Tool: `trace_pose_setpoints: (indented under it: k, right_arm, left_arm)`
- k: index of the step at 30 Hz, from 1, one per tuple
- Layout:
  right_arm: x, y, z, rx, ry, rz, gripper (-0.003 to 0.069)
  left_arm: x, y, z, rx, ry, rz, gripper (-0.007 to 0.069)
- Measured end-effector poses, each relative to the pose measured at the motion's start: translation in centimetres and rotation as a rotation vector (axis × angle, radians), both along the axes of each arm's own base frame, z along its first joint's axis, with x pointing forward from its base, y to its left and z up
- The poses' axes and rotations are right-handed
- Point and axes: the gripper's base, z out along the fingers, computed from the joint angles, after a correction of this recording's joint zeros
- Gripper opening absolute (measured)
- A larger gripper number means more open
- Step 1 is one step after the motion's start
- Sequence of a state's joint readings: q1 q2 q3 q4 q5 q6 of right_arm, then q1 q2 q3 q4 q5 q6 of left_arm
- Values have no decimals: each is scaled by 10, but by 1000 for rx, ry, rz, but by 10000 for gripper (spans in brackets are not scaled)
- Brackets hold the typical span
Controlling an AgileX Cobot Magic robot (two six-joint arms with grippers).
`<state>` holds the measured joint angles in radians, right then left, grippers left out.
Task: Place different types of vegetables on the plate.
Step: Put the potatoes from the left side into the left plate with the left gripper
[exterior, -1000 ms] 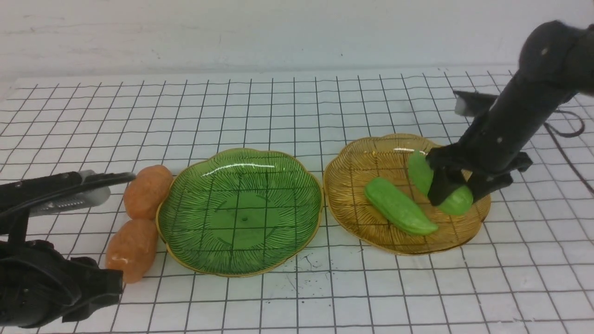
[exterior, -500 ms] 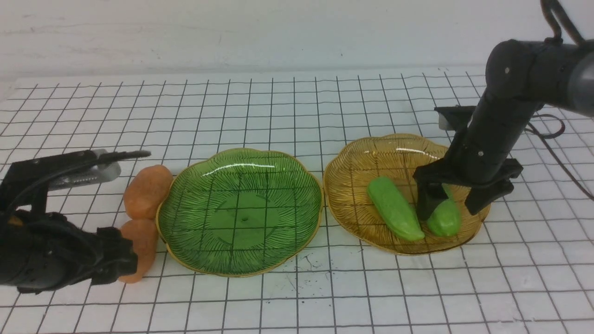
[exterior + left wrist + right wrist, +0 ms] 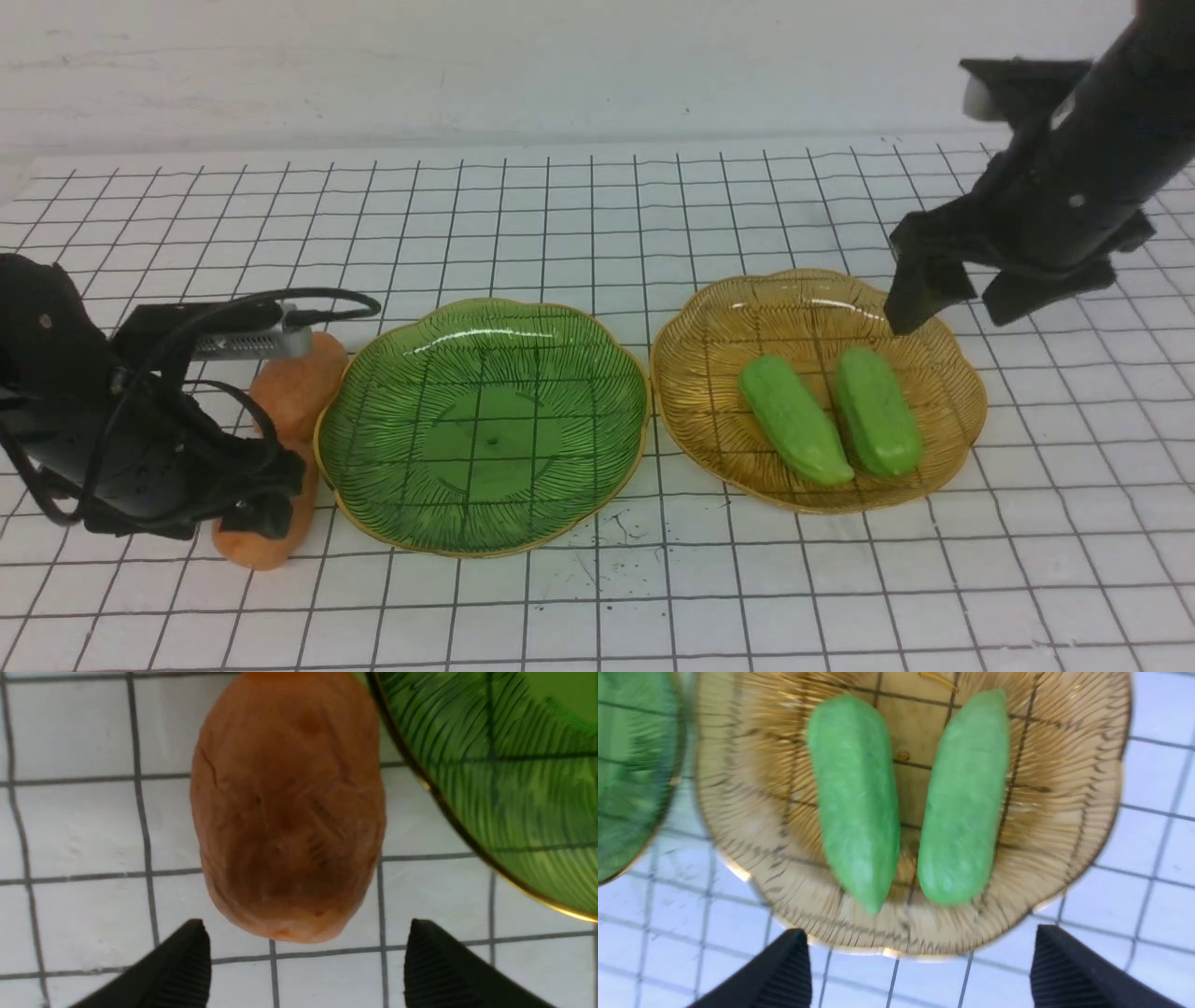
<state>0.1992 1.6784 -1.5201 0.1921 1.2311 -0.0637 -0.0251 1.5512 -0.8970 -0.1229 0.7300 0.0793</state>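
Lifting clear of the amber plate [image 3: 738, 457], your open right claw [image 3: 957, 299] is leaving both cucumbers [image 3: 859, 798] lying there; your open left claw [image 3: 306, 961] is nearing the potatoes [image 3: 285, 826], still waiting beside the green plate [image 3: 481, 537].

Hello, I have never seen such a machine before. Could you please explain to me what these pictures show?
This is a robot with two arms. The large picture looks forward from between the arms; the other two come from small cameras on the wrists.

On the white surface with grid lines are a green plate and a yellow-brown plate. Two green cucumbers lie on the yellow-brown plate. Two orange-brown potatoes lie beside the green plate, which has nothing on it.

The left gripper is open, above the nearer potato. The right gripper is also open, above the yellow-brown plate. Neither one holds anything. The job is to put the vegetables on plates by type.
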Motion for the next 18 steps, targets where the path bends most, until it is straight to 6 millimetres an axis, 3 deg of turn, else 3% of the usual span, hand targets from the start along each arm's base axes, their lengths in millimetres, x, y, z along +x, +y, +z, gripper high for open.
trace_pose_setpoints:
  k: [4,8,13,18]
  right_arm:
    - [-29,-6,22,10,-48,2,510]
    - [-48,-10,31,12,-65,2,491]
    - [-58,-12,32,11,-66,6,488]
    - [-61,-12,22,3,-33,10,488]
  left_arm:
    - [6,0,-16,4,39,1,500]
    - [11,0,-24,7,32,5,500]
    - [13,1,-28,9,34,5,496]
    - [16,1,-34,14,41,3,421]
